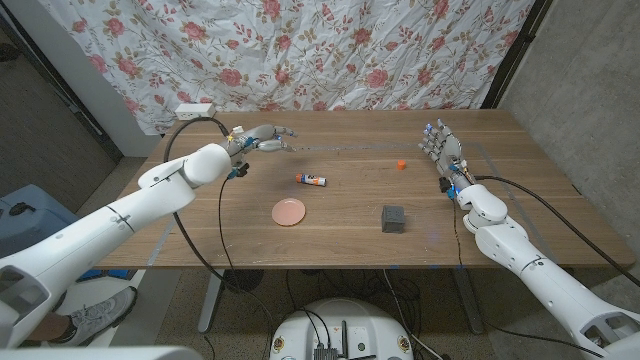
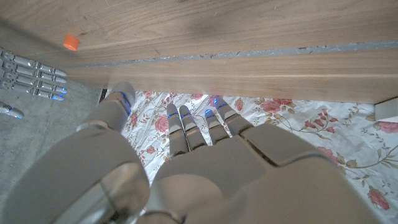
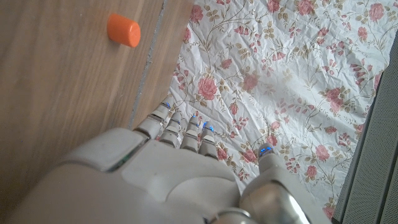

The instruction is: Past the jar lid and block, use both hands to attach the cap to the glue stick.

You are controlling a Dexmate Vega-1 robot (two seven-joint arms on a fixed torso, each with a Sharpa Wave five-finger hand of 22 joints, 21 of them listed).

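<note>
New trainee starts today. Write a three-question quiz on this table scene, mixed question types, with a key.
1. True or false: the left hand holds the glue stick.
2. Which thing lies nearest the table's front edge? A) orange cap B) pink jar lid C) glue stick
3. Fill in: the dark block lies on the side of the robot's ____ hand.

Key
1. False: both hands are empty, and the glue stick lies alone on the table.
2. B.
3. Right: the right hand is on that side.
</note>
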